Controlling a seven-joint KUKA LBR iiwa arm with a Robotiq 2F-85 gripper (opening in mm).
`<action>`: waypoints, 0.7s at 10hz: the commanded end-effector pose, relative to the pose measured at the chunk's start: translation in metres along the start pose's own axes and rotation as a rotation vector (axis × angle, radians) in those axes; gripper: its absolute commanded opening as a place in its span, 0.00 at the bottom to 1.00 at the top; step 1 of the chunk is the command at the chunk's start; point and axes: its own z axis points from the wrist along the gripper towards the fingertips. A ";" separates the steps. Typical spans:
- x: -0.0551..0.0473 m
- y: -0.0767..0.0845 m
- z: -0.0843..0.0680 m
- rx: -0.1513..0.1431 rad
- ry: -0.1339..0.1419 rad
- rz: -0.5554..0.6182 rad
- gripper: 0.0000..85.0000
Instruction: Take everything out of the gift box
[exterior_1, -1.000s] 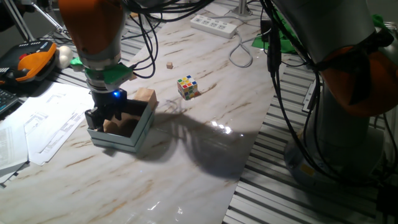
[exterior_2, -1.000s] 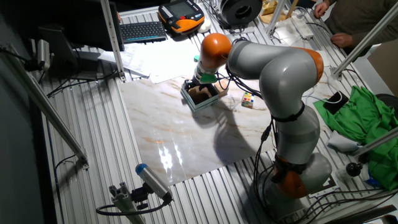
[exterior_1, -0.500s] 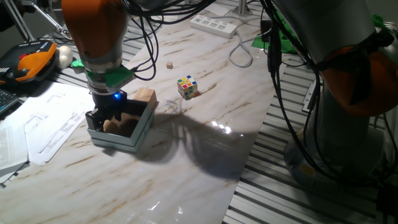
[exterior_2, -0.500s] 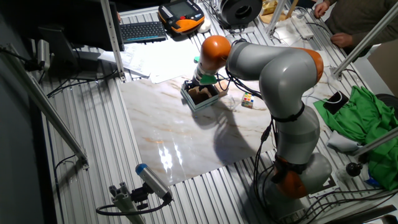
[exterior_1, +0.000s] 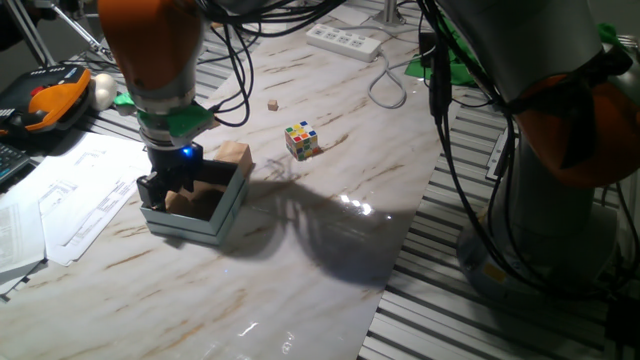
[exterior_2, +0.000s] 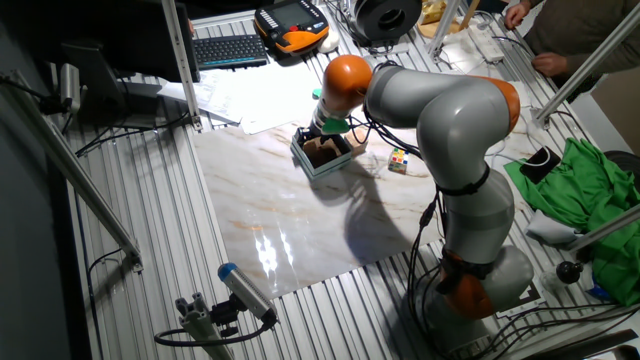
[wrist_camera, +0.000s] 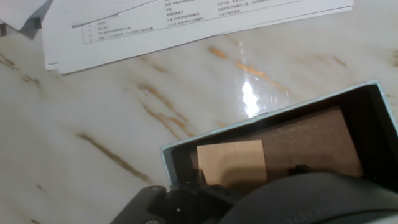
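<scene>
You're mid-pick: the end effector is down inside the shallow grey-blue cardboard gift box at centre-left of the frame, over the light-tan wooden block that is left inside. The fingers sit at that block, but they're spread, not yet pinching it; the hand view is mostly blocked by the hand's own body. The second tan wooden block is outside, just beside the box's far wall, and the small multicoloured puzzle cube is out too, a bit further toward upper centre. By my read that makes one item to go. Next move calls for a confirmed grip, then a straight lift clear of the box wall before you traverse; the box is light and could drag along. The surface is a glossy marble-pattern tabletop with glare spots, white printed paper sheets at its left edge, and cables, a white power strip and a tiny tan cube toward the top.
</scene>
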 end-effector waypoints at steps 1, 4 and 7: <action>0.001 0.001 0.000 -0.001 0.000 -0.001 0.80; 0.000 0.000 -0.002 0.008 0.007 -0.006 0.80; 0.010 0.005 0.001 0.002 0.000 0.014 0.80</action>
